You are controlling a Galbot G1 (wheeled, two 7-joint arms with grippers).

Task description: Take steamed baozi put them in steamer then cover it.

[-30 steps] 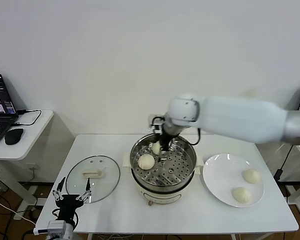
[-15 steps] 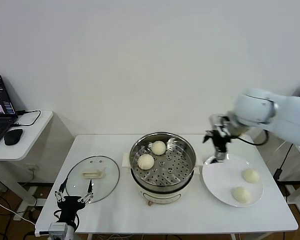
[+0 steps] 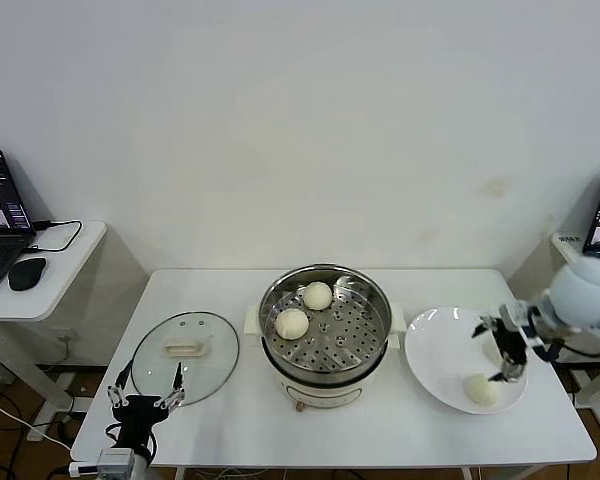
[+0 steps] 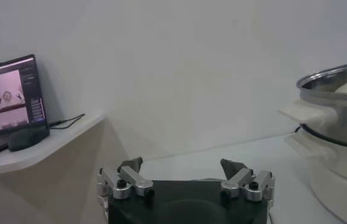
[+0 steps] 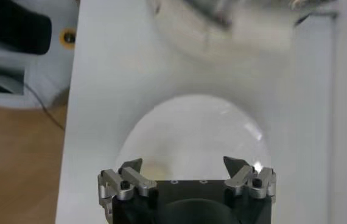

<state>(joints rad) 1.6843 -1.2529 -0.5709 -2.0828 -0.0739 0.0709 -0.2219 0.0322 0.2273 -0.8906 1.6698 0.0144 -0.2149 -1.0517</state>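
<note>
The steamer (image 3: 372,345) stands mid-table with two baozi on its perforated tray, one at the back (image 3: 318,295) and one at the left (image 3: 292,323). A white plate (image 3: 442,350) to its right holds one baozi (image 3: 482,390) in full view. My right gripper (image 3: 497,350) hangs open and empty just over another baozi on the plate and hides most of it. In the right wrist view the open right gripper (image 5: 185,167) is above the plate (image 5: 192,128). My left gripper (image 3: 145,395) is open and parked at the table's front left.
A glass lid (image 3: 185,355) with a white handle lies flat on the table left of the steamer. A side desk with a laptop (image 3: 0,215) and mouse (image 3: 27,271) stands further left. The left wrist view shows the steamer's rim (image 4: 338,100).
My right arm left a baozi at the back of the steamer tray, then swung right and down with the gripper empty, over the plate's buns. The left arm stayed parked.
</note>
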